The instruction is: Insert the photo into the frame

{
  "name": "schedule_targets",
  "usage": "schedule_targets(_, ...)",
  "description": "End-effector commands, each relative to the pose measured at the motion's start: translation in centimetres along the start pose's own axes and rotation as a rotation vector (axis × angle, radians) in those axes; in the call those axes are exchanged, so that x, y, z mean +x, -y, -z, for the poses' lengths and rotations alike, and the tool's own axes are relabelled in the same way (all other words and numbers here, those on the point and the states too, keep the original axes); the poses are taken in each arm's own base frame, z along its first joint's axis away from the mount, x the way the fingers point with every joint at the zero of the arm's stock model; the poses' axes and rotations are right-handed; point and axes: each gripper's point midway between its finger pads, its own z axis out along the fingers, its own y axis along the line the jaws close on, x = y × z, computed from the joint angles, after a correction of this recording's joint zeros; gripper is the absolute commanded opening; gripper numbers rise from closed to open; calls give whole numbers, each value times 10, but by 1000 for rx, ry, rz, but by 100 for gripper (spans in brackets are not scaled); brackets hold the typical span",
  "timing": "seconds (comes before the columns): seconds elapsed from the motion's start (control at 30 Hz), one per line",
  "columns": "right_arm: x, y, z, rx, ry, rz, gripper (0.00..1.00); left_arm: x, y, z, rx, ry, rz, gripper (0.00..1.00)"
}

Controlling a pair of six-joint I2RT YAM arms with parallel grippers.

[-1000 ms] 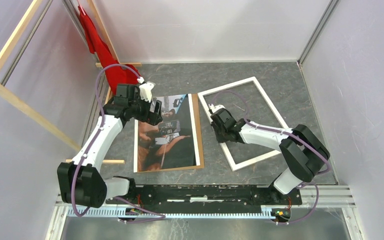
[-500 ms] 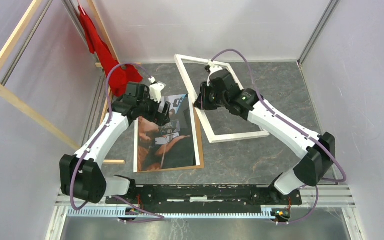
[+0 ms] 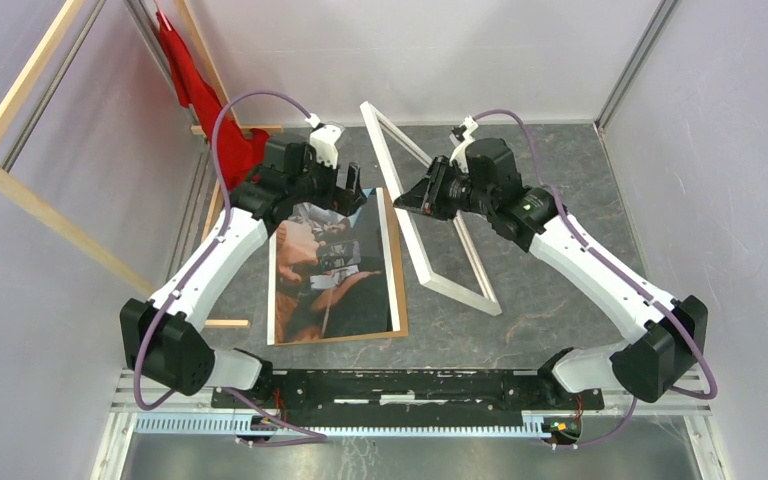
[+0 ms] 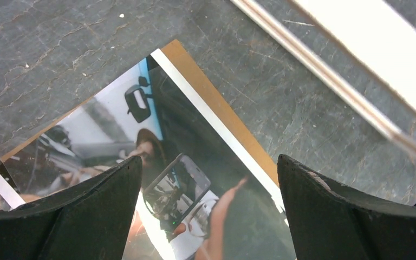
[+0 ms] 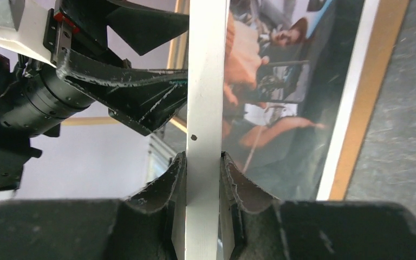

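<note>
The photo [image 3: 332, 268] lies face up on the brown backing board [image 3: 393, 262], left of centre. My left gripper [image 3: 346, 192] hovers open and empty over the photo's far end. In the left wrist view the photo [image 4: 157, 157] shows between the fingers [image 4: 86, 216]. My right gripper [image 3: 416, 200] is shut on a rail of the white frame [image 3: 455, 291]. It holds the frame tilted up on edge just right of the board, its near corner low by the table. In the right wrist view the rail [image 5: 206, 81] sits clamped between the jaws, with the photo [image 5: 287, 81] behind it.
A red cloth [image 3: 196, 95] hangs at the back left. Long pale wooden beams [image 3: 20, 100] stand inside the left wall, and a short stick [image 3: 215, 322] lies by the board's near left. White walls close the table's back and sides.
My right gripper has lifted the frame from flat on the right, swung it toward the back and tipped it up on edge beside the photo. My left gripper has moved toward the photo's far end.
</note>
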Motion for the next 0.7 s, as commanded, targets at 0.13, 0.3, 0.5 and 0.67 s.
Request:
schedule_targets(0.13,-15,-61,17,-338,56,-158,0,-47,1,9,-56,195,127,100)
schedule_targets(0.3,-13,-63,18,-390,55,-208,0,-63,6,3,-58,233,114,100)
schedule_targets(0.5,-17,-68,25,-417,59,-208,2,-78,9,-18,-103,234,100,100)
schedule_targets(0.67,-18,-66,20,-411,9,-135,57,-92,16,-28,-109,247,94,100)
